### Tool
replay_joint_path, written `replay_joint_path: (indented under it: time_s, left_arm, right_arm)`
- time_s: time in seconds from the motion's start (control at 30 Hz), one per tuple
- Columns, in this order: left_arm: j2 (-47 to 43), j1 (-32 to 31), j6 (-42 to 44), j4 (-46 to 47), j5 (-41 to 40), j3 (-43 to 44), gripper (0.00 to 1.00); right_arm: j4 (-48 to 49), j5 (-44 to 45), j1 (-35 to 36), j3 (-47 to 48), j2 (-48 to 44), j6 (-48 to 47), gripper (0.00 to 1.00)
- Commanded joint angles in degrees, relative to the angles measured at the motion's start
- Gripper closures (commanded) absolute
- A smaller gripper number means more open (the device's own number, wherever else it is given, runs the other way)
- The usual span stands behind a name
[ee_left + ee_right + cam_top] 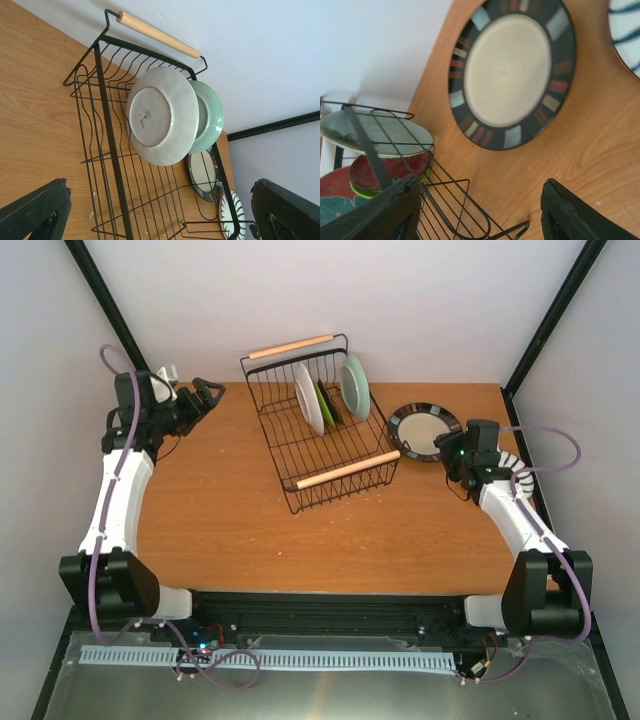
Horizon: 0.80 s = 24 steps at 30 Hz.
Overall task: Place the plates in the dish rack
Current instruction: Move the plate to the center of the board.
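The dish rack [322,435], a black wire basket with wooden handles, stands mid-table. In it, three plates stand on edge: a white-backed one [308,398], a lime green one [326,400] and a mint green one [355,385]. A black-rimmed cream plate [424,430] lies flat on the table right of the rack. My right gripper [452,452] hovers open at that plate's near edge [512,70], by the rack's corner [445,200], holding nothing. A white plate with black stripes [626,30] lies beside it. My left gripper [205,395] is open and empty, left of the rack [107,145].
The right wrist view shows the lime green plate's red face [390,172] beside the mint one [375,132]. The black-rimmed plate [202,172] and the striped plate [231,215] lie to the right of the rack. Black frame posts and white walls close in the table's back corners.
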Motion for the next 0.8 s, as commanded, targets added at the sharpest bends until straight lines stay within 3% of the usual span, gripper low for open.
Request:
replay_joint_path:
  time_s: [0.0,0.27,0.47,0.77]
  left_arm:
    - [-6.12,0.31,0.16,2.23,0.26,-2.98,0.0]
    - [-11.26,0.31,-0.33,2.03,1.64,-7.83,0.01]
    - [-12.16,0.3,-3.53,4.49,3.7,-11.34,0.0]
    - [-11.37,-0.39,-3.52,4.14,4.07,-12.28,0.0]
  right_arm:
    - [4.76,1.16,-0.41,-3.49,-1.12,10.96,0.34]
    - [2.9,2.43,-2.36,-8.32,-2.41,11.36,0.32]
    - [3.74,12.49,-2.94,-22.44,-10.67,27.06,0.33]
    - [0.06,17.42,-5.04,-21.59,-8.36,37.09,0.39]
